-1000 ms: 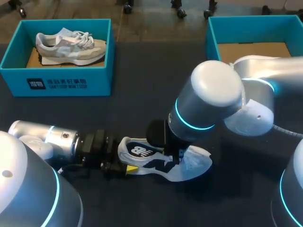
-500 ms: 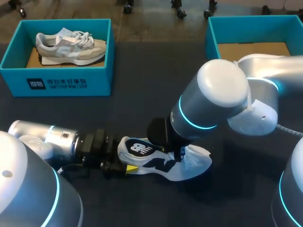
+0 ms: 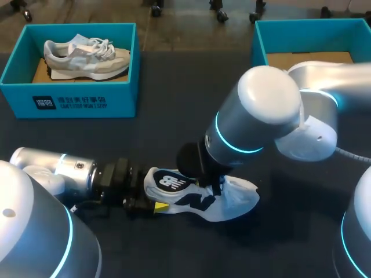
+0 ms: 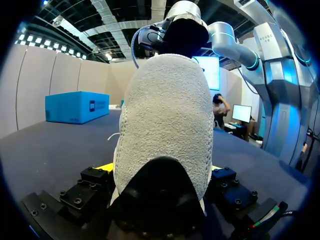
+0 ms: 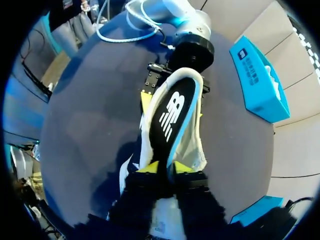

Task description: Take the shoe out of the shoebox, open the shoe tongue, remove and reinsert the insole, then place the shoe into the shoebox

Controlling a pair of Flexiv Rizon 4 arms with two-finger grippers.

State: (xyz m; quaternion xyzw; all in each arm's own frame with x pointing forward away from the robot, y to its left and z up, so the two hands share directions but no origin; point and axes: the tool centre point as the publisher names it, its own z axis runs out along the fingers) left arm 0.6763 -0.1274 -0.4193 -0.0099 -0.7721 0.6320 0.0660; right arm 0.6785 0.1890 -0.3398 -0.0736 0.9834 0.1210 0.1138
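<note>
Evidently midway: left gripper clamps the shoe heel, right gripper pinches the insole between its fingers; reinsertion and boxing remain.

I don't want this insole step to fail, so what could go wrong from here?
The right gripper pinches only the end of the insole, so it might slip free or buckle. The left gripper holds the shoe just by its heel, so a hard pull could twist or drag it across the table.
</note>
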